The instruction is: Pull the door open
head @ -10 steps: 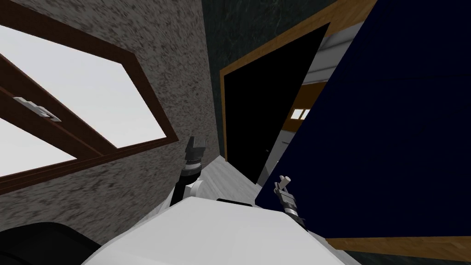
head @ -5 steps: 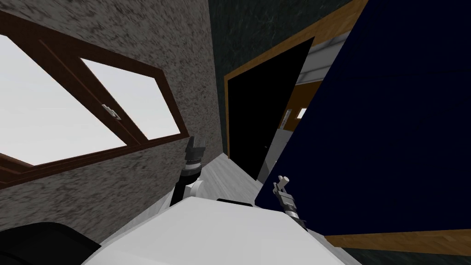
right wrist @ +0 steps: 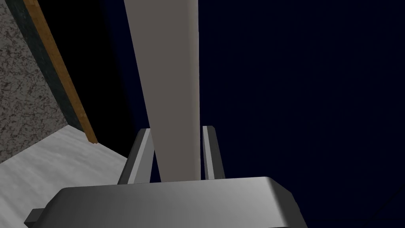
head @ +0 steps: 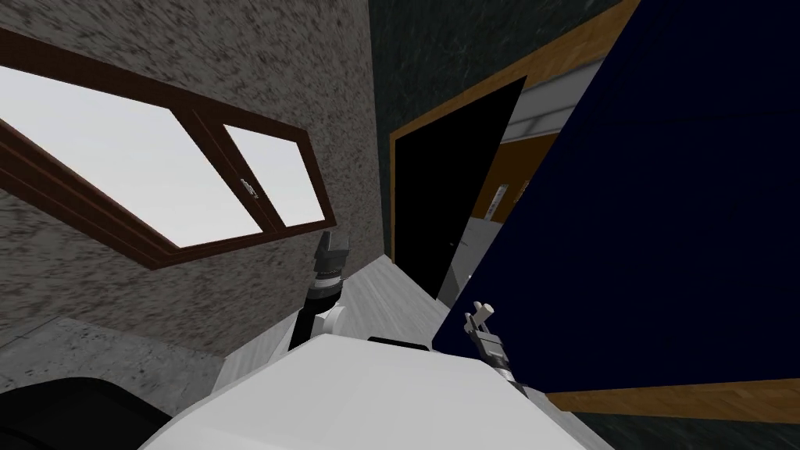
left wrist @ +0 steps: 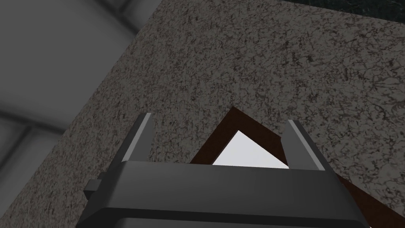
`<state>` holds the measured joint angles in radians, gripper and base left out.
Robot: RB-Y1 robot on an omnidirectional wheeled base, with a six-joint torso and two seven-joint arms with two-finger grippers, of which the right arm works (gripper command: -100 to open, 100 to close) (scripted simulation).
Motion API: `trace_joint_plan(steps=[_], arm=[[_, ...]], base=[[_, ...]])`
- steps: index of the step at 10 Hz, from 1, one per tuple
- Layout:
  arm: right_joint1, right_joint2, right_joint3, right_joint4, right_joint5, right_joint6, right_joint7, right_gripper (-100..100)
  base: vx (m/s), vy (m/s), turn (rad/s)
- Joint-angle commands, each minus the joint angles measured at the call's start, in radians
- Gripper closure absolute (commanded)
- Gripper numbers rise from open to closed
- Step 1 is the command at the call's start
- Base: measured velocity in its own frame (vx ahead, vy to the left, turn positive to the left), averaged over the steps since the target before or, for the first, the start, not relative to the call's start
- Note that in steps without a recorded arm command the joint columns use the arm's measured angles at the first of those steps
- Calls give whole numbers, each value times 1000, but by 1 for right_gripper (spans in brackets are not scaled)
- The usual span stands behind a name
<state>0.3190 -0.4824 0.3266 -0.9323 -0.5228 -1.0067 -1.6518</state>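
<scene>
Door (head: 664,234): dark blue, standing ajar on my right in the head view, its edge off the wooden frame (head: 469,98); black area (head: 445,195) in the gap.
Handle (right wrist: 170,79): pale grey bar on the door's face.
Right gripper (right wrist: 176,129): fingers on either side of the handle, not pressing both its sides.
Left gripper (left wrist: 219,118): fingers spread, holding nothing, raised near the speckled wall (head: 273,62).

**Door** (head: 664,234) is presenting a smooth, matt navy face. Its **handle** (right wrist: 170,79) is showing a plain, smooth light grey. **Door frame** (head: 547,61) is displaying golden wood grain. **Wall** (head: 258,70) is reading as rough, speckled grey, perhaps plaster or stone. **Window frame** (head: 203,117) is appearing dark brown and smooth. **Floor** (head: 383,301) is showing pale, faintly streaked boards. **Right gripper** (right wrist: 176,130) is carrying a soft satin sheen on its body.
</scene>
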Motion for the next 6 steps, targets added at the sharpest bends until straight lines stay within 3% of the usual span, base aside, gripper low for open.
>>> trace_joint_plan(steps=[1,3,4,6], arm=[[15,-17,12,0,8,-20,-20,100],[25,-34,28,3,19,-43,-40,100],[19,-29,24,9,16,-35,-35,100],[26,-42,42,26,28,-65,-56,100]], base=[[-233,-18,112],[-232,-28,110],[-107,-14,18],[-194,-58,157]])
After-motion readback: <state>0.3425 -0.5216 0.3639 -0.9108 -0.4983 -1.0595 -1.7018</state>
